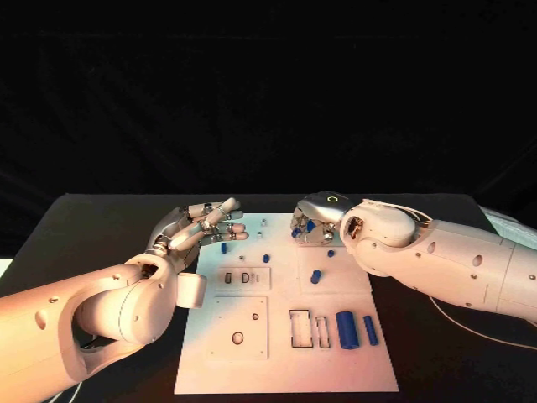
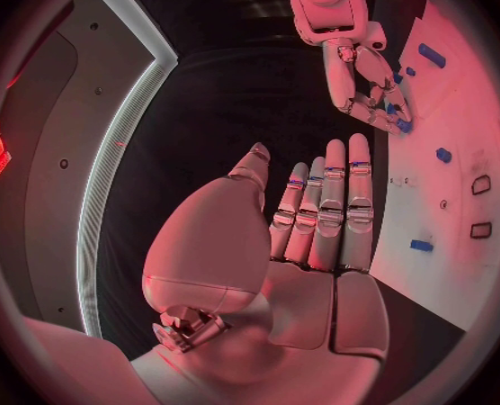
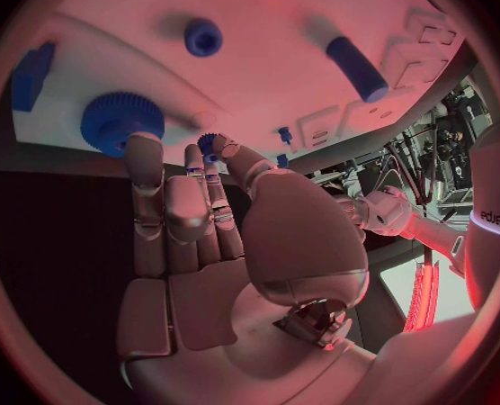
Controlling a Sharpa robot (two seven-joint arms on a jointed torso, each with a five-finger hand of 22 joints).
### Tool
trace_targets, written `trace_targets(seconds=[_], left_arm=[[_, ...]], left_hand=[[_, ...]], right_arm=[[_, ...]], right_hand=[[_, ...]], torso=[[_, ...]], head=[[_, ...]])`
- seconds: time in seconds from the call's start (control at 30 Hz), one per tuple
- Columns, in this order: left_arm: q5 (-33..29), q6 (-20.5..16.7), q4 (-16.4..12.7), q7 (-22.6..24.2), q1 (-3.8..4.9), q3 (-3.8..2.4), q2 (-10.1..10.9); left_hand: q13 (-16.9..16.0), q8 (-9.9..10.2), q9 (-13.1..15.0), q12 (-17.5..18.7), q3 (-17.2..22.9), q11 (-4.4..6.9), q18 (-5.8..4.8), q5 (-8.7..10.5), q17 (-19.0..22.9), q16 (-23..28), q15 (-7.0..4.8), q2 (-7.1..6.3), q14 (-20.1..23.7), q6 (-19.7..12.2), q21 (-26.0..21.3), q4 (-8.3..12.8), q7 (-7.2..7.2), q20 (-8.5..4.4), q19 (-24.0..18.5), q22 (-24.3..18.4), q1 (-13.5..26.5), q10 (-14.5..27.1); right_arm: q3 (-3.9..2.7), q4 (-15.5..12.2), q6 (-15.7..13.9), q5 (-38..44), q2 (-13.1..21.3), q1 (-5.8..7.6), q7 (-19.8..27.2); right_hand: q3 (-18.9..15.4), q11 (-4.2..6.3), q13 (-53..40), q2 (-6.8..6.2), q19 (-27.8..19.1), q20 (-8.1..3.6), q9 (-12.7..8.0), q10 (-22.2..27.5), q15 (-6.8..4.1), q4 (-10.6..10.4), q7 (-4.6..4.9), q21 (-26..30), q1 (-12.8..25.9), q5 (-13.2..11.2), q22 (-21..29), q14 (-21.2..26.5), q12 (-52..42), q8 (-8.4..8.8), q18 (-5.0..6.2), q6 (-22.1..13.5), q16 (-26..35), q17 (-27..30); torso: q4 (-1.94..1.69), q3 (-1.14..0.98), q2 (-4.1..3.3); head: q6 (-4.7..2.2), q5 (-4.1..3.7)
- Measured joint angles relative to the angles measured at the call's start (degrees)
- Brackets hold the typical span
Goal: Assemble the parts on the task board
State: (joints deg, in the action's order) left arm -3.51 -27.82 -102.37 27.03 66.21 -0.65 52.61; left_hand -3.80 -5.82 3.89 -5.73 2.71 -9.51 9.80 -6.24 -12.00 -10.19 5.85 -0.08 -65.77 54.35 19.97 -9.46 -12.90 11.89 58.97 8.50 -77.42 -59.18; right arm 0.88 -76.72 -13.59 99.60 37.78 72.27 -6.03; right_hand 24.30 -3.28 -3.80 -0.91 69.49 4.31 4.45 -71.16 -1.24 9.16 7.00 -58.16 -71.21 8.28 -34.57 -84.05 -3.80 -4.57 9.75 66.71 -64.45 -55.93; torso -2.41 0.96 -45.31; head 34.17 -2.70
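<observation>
Right hand (image 3: 200, 234) reaches over the far edge of the white task board (image 1: 341, 353), fingertips pinching a small blue toothed gear (image 3: 210, 144) beside a larger blue gear (image 3: 118, 121). Left hand (image 1: 202, 227) hovers flat, fingers extended, holding nothing. Risk: the pinch looks shallow, so the gear could slip or seat tilted.

Both hands crowd the far edge of the task board (image 1: 221, 353): the left hand (image 1: 202, 225) hovers at its far-left corner, the right hand (image 1: 315, 220) over blue parts (image 1: 318, 276) opposite. Between them, a narrow gap stays open; the near half, bearing two blue cylinders (image 1: 347, 330), lies unobstructed.
</observation>
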Motion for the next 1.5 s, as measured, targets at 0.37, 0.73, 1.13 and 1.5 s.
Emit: trace_targets(seconds=[0.37,0.73,1.13,1.5], left_arm=[[0.0,0.2,0.2,-0.2,0.05,0.00,0.0],[0.0,0.3,0.2,-0.2,0.21,0.00,0.0],[0.0,0.4,0.2,-0.3,0.28,0.00,-0.1],[0.0,0.4,0.2,-0.3,0.43,0.00,-0.1]], left_hand=[[0.0,0.0,0.0,0.2,0.0,0.00,0.00,0.00,-0.1,0.0,0.20,0.23,0.2,0.0,0.0,0.0,0.00,0.00,0.0,0.0,-0.2,0.0],[0.0,0.0,0.0,0.2,0.0,0.00,0.00,0.00,-0.1,0.2,0.20,0.23,0.2,0.0,0.0,0.0,0.00,0.00,0.0,0.0,-0.2,0.0],[0.0,0.2,0.0,0.2,0.2,0.00,0.00,0.00,-0.1,0.2,0.20,0.23,0.2,0.0,0.0,0.1,0.00,0.00,0.0,0.0,-0.2,0.0],[0.0,0.2,0.0,0.2,0.2,0.00,0.00,0.00,-0.1,0.2,0.19,0.23,0.2,0.0,0.0,0.1,0.00,0.00,0.0,0.0,-0.2,0.0]], right_arm=[[-0.31,1.9,-7.3,-0.8,-2.6,0.28,-1.0],[-0.35,5.2,-8.9,-1.2,-6.3,0.55,-1.2],[-0.34,7.3,-8.6,-1.5,-8.9,0.53,-0.8],[-0.31,9.0,-7.7,-1.4,-10.7,0.48,-1.6]], right_hand=[[0.4,-0.01,0.0,0.09,0.0,0.00,0.0,0.0,0.00,-0.3,0.00,-0.5,-0.1,-0.2,-0.3,0.0,0.1,0.01,0.00,0.0,-0.1,0.0],[0.9,-0.01,0.0,0.07,0.0,0.00,0.0,0.0,0.01,-0.9,-0.01,-0.9,-0.1,-0.4,-0.7,0.0,0.1,0.41,0.00,0.0,-0.5,-0.3],[1.3,-0.22,0.1,-0.18,0.0,0.00,0.4,0.2,0.01,-0.9,0.05,-1.1,-0.3,-0.6,-0.8,0.0,0.2,0.68,0.00,-0.1,-0.7,-0.4],[1.4,-0.22,0.1,-0.42,0.0,0.00,0.4,0.2,0.01,-1.1,0.13,-1.3,-0.1,-0.7,-0.9,0.0,0.1,0.81,0.00,-0.2,-0.9,-0.6]], torso=[[-0.07,0.07,-0.23],[-0.16,0.14,-0.49],[-0.34,0.25,-0.97],[-0.44,0.33,-1.25]], head=[[-0.40,0.36],[-0.60,0.69],[-0.65,0.81],[-0.69,0.93]])
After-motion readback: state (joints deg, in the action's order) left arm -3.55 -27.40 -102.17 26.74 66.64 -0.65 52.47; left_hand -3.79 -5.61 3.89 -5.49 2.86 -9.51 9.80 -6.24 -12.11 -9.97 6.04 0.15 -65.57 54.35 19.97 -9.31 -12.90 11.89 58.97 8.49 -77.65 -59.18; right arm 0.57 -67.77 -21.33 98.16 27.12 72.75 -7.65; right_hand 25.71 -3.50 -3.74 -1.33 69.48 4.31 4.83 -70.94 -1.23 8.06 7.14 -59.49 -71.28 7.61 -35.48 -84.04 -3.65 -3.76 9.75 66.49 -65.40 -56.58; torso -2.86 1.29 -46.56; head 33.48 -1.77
